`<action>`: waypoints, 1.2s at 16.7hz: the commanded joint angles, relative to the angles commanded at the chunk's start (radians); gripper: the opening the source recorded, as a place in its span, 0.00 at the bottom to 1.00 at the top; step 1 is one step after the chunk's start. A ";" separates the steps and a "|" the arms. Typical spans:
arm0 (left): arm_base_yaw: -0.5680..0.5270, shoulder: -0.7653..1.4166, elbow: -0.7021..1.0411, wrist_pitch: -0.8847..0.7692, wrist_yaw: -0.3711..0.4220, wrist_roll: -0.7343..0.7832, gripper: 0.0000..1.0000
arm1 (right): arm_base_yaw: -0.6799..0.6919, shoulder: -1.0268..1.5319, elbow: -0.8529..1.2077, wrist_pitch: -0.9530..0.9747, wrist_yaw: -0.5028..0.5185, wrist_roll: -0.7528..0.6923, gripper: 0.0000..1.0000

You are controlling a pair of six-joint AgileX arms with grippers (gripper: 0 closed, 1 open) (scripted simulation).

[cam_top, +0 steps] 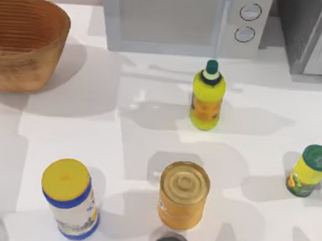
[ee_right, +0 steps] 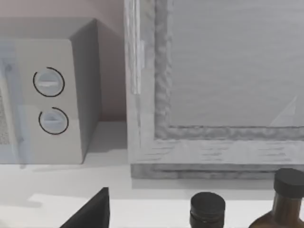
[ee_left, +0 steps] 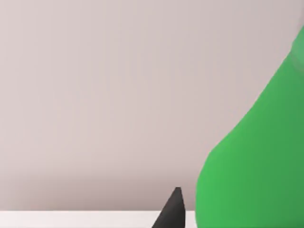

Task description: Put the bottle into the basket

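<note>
Beside left jaws' dark tip, green bottle (ee_left: 251,171), label unreadable

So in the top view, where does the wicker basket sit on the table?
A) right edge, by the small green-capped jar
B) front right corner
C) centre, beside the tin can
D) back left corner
D: the basket sits at the table's back left corner, left of the microwave and far from the tin can.
</note>
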 joint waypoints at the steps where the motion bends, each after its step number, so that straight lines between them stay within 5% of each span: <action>1: -0.001 0.014 0.002 0.014 -0.001 -0.001 0.00 | 0.000 0.000 0.000 0.000 0.000 0.000 1.00; 5: -0.002 0.018 0.002 0.018 -0.002 -0.002 0.00 | 0.000 0.000 0.000 0.000 0.000 0.000 1.00; 18: -0.002 0.018 0.002 0.018 -0.002 -0.002 0.98 | 0.000 0.000 0.000 0.000 0.000 0.000 1.00; 20: -0.002 0.018 0.002 0.018 -0.002 -0.002 1.00 | 0.000 0.000 0.000 0.000 0.000 0.000 1.00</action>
